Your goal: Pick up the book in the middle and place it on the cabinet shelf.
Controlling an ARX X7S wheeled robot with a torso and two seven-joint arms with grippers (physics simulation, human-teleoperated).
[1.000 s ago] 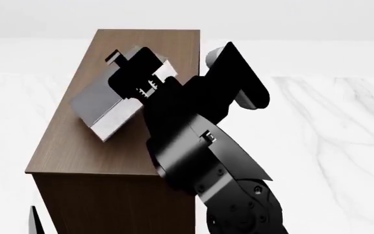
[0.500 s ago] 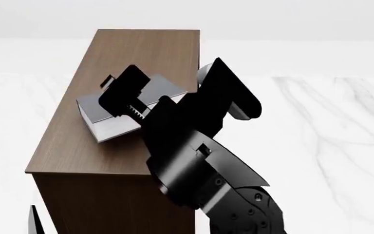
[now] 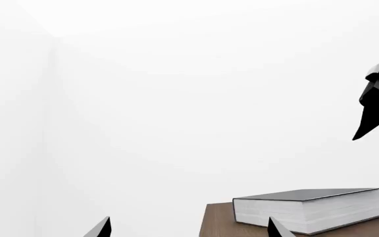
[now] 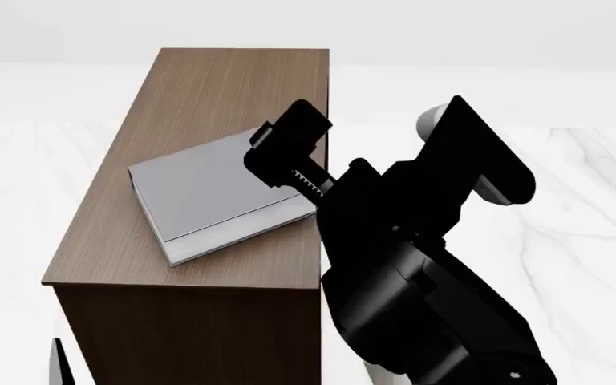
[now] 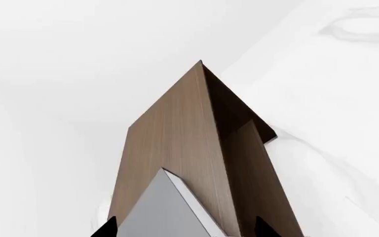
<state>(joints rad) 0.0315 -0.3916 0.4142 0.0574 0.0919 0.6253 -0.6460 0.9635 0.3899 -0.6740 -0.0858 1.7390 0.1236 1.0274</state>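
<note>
Head view shows the right tool, jaws now spread, drawn back off the book, which lies flat on the cabinet shelf: placement looks done.

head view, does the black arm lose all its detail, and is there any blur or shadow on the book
Head view: right arm renders near-solid black, few highlights; the book is sharp, evenly lit, with no clear cast shadow. Left wrist view: page edges crisp, background washed-out white.

white marble floor with faint grey veins, plain white wall behind
</note>
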